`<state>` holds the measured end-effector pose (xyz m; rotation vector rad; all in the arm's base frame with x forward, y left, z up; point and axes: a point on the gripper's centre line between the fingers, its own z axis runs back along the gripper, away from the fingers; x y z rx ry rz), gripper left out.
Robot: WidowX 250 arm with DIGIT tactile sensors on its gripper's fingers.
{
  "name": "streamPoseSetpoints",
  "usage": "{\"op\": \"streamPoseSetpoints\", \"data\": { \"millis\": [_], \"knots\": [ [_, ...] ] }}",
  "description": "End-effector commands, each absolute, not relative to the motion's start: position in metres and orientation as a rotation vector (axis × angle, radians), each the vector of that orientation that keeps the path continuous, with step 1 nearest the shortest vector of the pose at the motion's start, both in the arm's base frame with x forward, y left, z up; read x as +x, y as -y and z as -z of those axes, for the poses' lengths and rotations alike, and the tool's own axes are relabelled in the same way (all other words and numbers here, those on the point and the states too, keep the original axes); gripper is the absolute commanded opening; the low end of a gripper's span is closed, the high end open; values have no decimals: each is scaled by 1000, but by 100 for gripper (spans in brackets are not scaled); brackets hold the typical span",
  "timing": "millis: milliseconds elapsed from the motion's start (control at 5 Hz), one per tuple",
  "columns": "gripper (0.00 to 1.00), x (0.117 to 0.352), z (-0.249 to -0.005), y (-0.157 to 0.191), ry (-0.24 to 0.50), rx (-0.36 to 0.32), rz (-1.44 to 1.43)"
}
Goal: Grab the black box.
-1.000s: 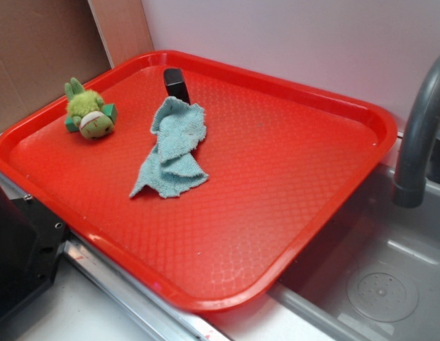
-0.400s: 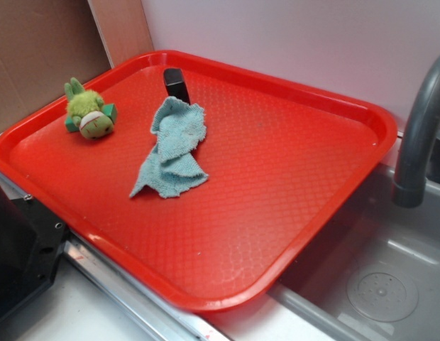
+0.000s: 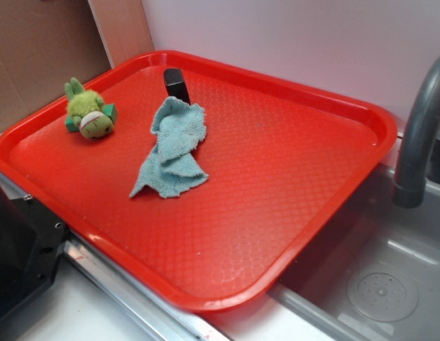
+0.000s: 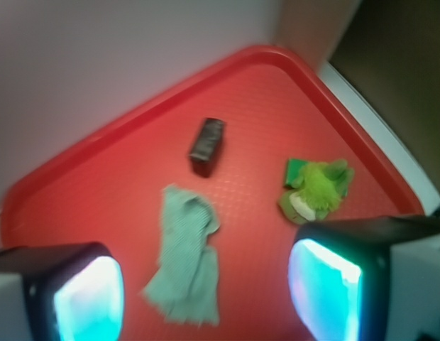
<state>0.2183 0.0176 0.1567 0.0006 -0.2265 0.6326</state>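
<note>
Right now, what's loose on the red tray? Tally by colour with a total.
Black: 1, the black box, standing near the tray's far rim.
Green: 2, the plush toy and the block under it, at the left side.
Teal: 1, the crumpled cloth, just in front of the box.
Total: 4 items on the tray. The tool is open above them, holding nothing.

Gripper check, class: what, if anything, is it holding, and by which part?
Nothing. The gripper is open and empty, apart from the black box lying on the red tray.
</note>
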Motion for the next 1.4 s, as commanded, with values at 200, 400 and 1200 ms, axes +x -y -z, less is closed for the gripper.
{"op": "streamPoseSetpoints", "data": {
  "millis": [200, 400, 1200],
  "knots": [
    [100, 288, -76, -42, 203, 19, -826],
    [100, 282, -68, -55, 173, 63, -834],
    [100, 315, -33, -78, 144, 86, -824]
  ]
}}
